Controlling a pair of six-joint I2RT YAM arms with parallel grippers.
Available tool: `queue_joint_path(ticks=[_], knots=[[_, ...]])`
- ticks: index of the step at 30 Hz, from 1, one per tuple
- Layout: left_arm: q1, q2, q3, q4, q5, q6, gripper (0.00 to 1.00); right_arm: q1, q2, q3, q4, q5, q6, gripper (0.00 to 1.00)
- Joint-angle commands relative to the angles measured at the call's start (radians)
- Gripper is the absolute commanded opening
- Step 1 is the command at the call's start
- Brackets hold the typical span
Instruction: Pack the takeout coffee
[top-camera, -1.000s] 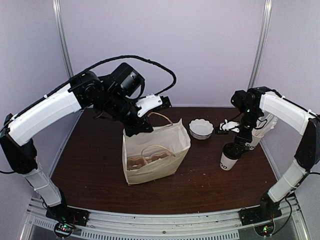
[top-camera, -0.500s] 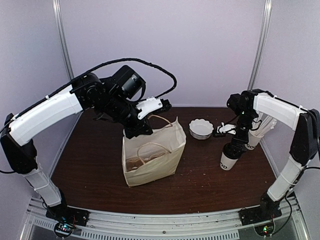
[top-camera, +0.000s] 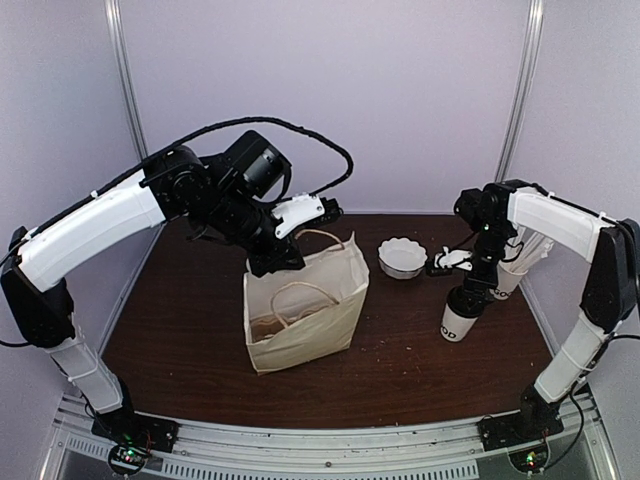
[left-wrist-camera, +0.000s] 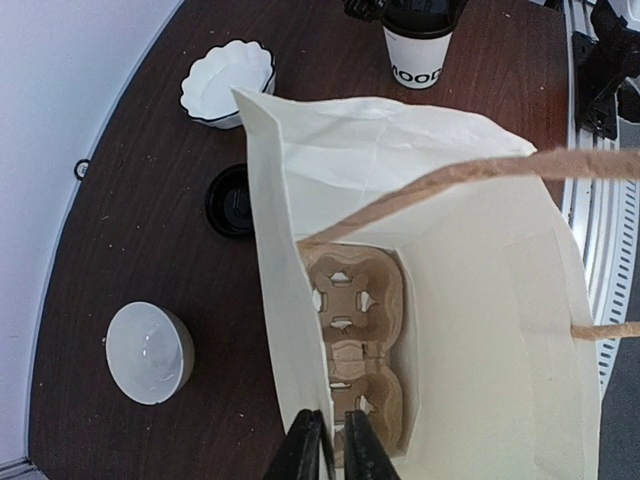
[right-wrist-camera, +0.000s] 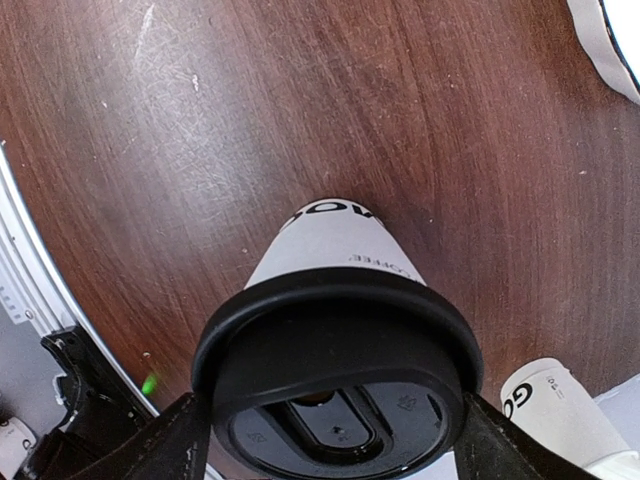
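Both claws engaged: right gripper (right-wrist-camera: 335, 435) has just closed onto the takeout coffee (right-wrist-camera: 335, 250) lid, left gripper (left-wrist-camera: 332, 455) pinches paper bag (left-wrist-camera: 480, 260) rim; lift likely next.

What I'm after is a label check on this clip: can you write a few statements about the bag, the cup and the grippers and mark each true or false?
1. The bag stands upright with a cardboard carrier inside. True.
2. The cup is in the bag. False: it stands on the table, to the right of the bag.
3. The cup has its lid on. True.
4. The right gripper hangs over the bag. False: its fingers flank the cup's lid.
5. The left gripper pinches the bag's rim. True.
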Motion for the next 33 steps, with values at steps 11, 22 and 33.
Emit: queue_joint_path(ticks=[11, 22, 33], knots=[[0.001, -0.060, -0.007, 0.031, -0.079, -0.034, 0.17, 0.020, -0.035, -0.038, -0.021, 0.051, 0.018, 0.76], [0.001, -0.030, 0.024, 0.035, -0.029, -0.040, 0.00, 0.100, -0.247, 0.224, -0.126, -0.107, 0.065, 0.71], [0.001, 0.023, 0.088, 0.068, 0.057, -0.081, 0.00, 0.132, -0.391, 0.591, -0.088, -0.437, 0.114, 0.71]])
